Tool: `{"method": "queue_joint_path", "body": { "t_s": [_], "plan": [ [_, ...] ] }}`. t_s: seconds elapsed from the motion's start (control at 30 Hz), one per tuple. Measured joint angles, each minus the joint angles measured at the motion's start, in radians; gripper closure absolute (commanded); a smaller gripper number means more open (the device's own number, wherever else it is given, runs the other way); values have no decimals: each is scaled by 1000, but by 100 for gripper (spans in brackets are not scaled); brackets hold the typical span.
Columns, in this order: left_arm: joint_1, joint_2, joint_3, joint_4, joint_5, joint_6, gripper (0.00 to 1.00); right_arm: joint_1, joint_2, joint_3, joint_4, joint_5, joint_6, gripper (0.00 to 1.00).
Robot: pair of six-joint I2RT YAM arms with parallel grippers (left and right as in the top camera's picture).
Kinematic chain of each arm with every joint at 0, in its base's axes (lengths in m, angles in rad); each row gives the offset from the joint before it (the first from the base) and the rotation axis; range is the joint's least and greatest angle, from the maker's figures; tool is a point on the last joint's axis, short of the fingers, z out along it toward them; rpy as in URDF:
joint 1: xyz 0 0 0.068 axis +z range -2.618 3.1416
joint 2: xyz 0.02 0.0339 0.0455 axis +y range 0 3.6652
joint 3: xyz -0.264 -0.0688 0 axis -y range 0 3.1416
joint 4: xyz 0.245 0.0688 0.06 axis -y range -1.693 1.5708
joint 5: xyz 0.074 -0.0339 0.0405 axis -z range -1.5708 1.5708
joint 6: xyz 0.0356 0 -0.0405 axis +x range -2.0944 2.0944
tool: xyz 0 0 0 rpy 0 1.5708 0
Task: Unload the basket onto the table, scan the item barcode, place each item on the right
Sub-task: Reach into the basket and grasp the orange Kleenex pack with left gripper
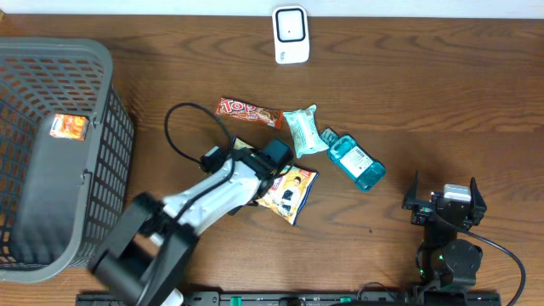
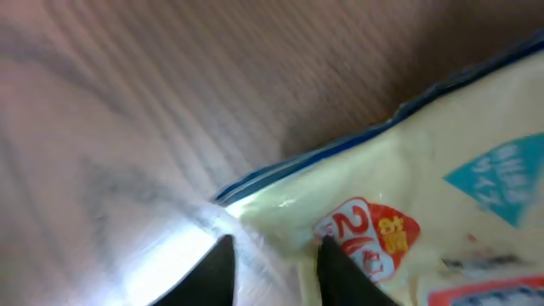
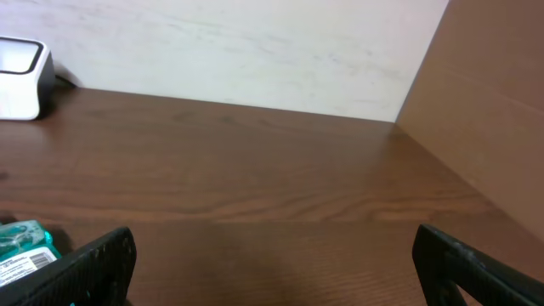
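A yellow snack bag [image 1: 295,190] lies flat on the wooden table near the middle. My left gripper [image 1: 275,177] is down at the bag's upper left edge. In the left wrist view the bag [image 2: 399,195] fills the right side, and its clear crimped edge runs between the two black fingertips of the left gripper [image 2: 275,241], which stand apart, open. The white scanner [image 1: 290,34] sits at the table's back edge, and its corner shows as a white scanner [image 3: 19,78] in the right wrist view. My right gripper [image 1: 444,189] rests at the front right, wide open and empty [image 3: 274,242].
A red candy bar [image 1: 249,111], a mint-green packet [image 1: 303,131] and a teal bottle [image 1: 356,164] lie just behind and to the right of the bag. A grey mesh basket [image 1: 109,76] with an orange packet [image 1: 68,127] inside stands at the left. A black cable [image 1: 174,136] loops by the left arm.
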Motion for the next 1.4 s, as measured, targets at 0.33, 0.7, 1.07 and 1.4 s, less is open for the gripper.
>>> {"method": "queue_joint_path", "body": {
  "t_s": [0.33, 0.7, 1.07, 1.4],
  "plan": [
    [0, -393, -1, 93, -7, 176, 8, 0, 0, 0, 0, -1, 0, 1],
    [50, -694, 106, 290, -111, 813, 2, 0, 0, 0, 0, 0, 0, 1],
    [554, -838, 201, 244, -425, 923, 2, 0, 0, 0, 0, 0, 0, 1],
    [1094, -647, 201, 229, -174, 916, 2, 0, 0, 0, 0, 0, 0, 1]
  ]
}}
